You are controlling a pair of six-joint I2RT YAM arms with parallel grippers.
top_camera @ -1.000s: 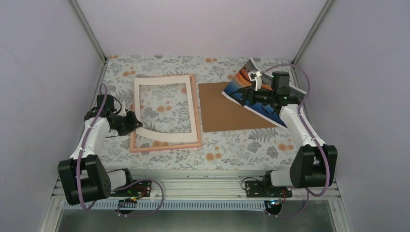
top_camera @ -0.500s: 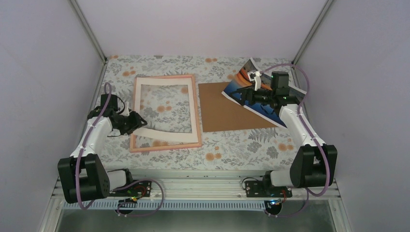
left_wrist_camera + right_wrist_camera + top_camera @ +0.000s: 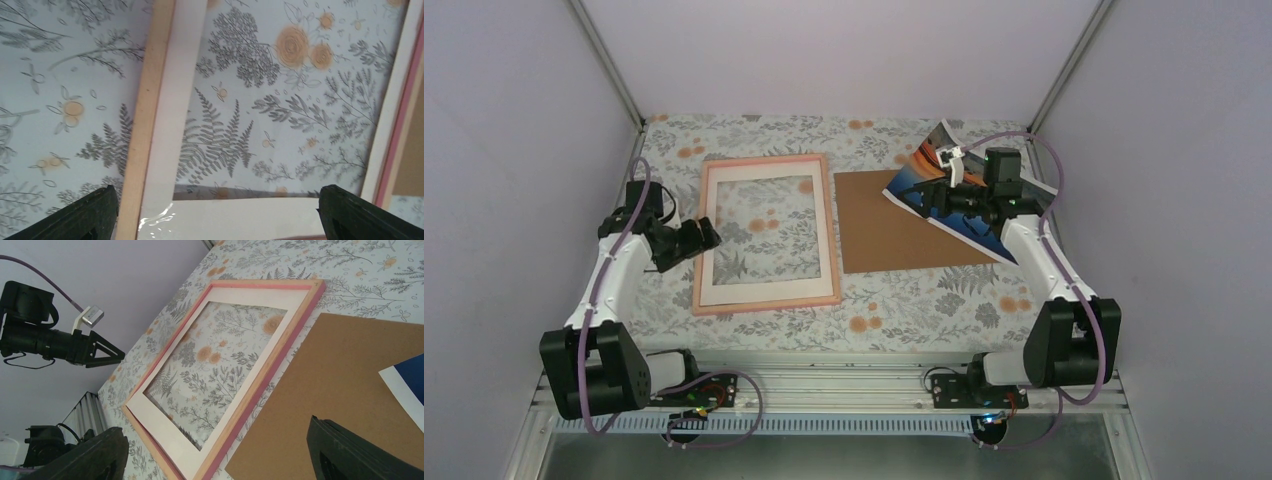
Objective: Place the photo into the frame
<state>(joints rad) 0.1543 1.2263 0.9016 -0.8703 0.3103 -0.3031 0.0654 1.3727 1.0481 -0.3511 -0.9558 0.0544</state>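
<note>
Both arms extended: left pincer [image 3: 711, 237] beside frame [image 3: 764, 160], right pincer [image 3: 928, 200] by photo [image 3: 919, 160].

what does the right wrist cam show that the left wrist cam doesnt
Only the right wrist view: the whole outline of the frame, the brown backing board beside it, a blue corner of the photo, and the left gripper in the air beyond the frame. Only the left wrist view: a close look down at one corner of the white mat, with a shiny glare at that corner. Both: the frame with its mat, and the floral tablecloth seen through the frame's middle.
</note>
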